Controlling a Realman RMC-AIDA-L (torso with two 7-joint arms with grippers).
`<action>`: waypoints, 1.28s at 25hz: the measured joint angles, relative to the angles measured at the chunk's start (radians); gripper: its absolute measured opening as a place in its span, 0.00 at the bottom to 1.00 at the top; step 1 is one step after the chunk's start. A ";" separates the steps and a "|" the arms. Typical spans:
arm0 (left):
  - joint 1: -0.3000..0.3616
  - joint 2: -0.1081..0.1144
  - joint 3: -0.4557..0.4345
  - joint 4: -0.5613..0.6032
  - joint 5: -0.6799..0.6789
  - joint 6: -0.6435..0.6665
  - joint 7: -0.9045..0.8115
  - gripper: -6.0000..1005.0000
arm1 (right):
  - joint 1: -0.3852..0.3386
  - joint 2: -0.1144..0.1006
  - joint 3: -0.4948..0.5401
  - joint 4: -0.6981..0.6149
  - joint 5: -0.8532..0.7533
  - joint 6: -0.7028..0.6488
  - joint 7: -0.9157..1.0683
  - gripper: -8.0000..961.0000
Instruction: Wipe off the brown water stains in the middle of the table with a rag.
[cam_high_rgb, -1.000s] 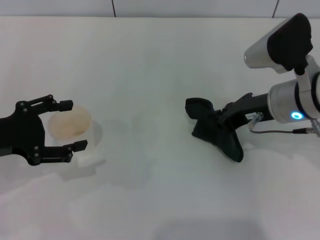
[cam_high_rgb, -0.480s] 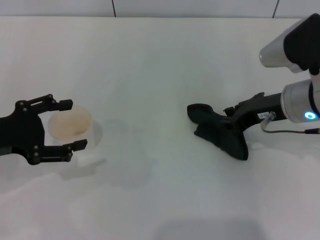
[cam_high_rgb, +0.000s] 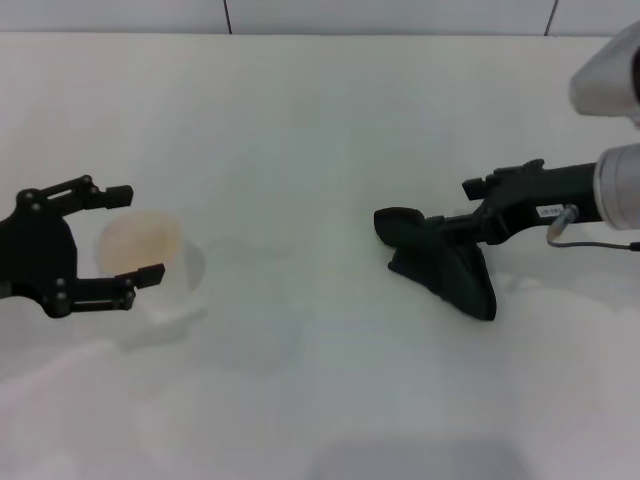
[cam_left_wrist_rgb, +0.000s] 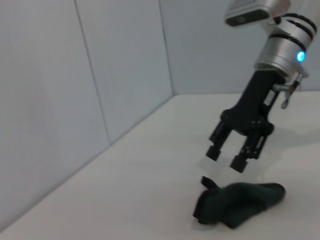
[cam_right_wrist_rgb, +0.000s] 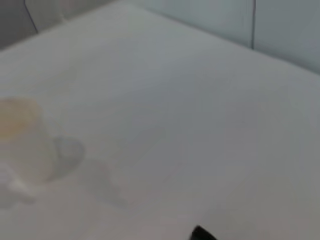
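Note:
A dark rag (cam_high_rgb: 445, 265) lies crumpled on the white table (cam_high_rgb: 320, 120), right of the middle. My right gripper (cam_high_rgb: 456, 207) is open just above its right end; the left wrist view shows the gripper (cam_left_wrist_rgb: 226, 157) hanging over the rag (cam_left_wrist_rgb: 240, 202) with nothing between its fingers. My left gripper (cam_high_rgb: 137, 232) is open at the far left, its fingers on either side of a translucent cup (cam_high_rgb: 150, 228) of brownish liquid. No orange-brown puddle shows in the middle of the table, only a faint wet sheen (cam_high_rgb: 250, 250).
The cup also shows in the right wrist view (cam_right_wrist_rgb: 20, 140), with the tip of a right gripper finger at that picture's edge. A grey panelled wall (cam_high_rgb: 380, 15) runs along the table's far edge.
My right arm has drawn back to the right and lifted off the rag, which stays on the table. My left gripper has shifted slightly left and away.

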 joint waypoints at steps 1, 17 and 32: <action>0.002 0.000 -0.008 0.000 -0.005 0.002 0.000 0.89 | -0.007 0.000 0.012 0.003 0.036 -0.004 -0.044 0.64; 0.092 0.000 -0.013 0.040 -0.102 0.075 -0.037 0.89 | -0.027 -0.001 0.118 0.144 0.251 -0.200 -0.506 0.75; 0.130 -0.003 -0.005 0.036 -0.103 0.109 -0.062 0.89 | 0.016 -0.002 0.141 0.203 0.241 -0.238 -0.503 0.75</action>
